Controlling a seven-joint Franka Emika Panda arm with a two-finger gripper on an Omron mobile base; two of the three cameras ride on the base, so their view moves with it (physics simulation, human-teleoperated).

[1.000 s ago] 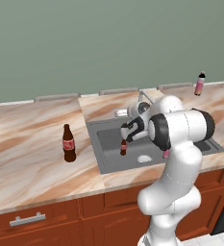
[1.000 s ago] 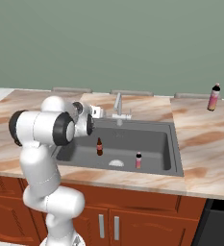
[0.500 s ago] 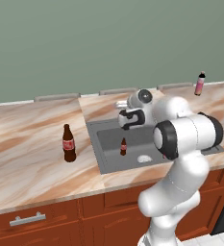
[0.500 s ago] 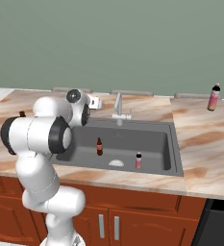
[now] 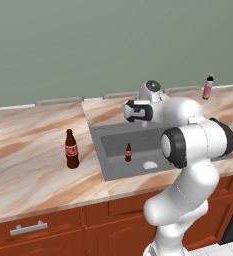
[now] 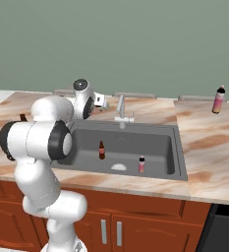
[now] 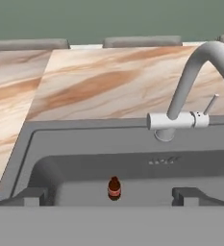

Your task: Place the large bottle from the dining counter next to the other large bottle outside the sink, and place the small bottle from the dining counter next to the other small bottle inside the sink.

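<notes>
The sink [image 5: 108, 145] is a grey basin with a curved faucet [image 7: 180, 103]. A short dark brown bottle with a red label [image 5: 128, 152] [image 6: 101, 150] stands upright on the sink floor. In the hand view this short bottle [image 7: 114, 187] shows low down, between my spread fingertips [image 7: 34, 196]. My gripper [image 5: 128, 111] [image 6: 105, 102] [image 7: 112, 197] hangs open and empty above the sink's back left rim. A small pink bottle [image 6: 141, 164] stands in the sink's front right. On the counter left of the sink stands a tall dark brown bottle [image 5: 72, 149]. The gradient bottle with a black cap [image 5: 207, 87] [image 6: 217, 99] stands far right at the back.
Marbled counter [image 5: 33, 165] runs on both sides of the sink, with wood cabinets [image 6: 150, 226] below. A green wall closes the back. The white drain [image 5: 149, 165] lies on the sink floor. My own arm hides part of the basin in the left base view.
My hand has risen out of the sink and drawn back toward its rear rim. The short brown bottle has stayed standing on the sink floor.
</notes>
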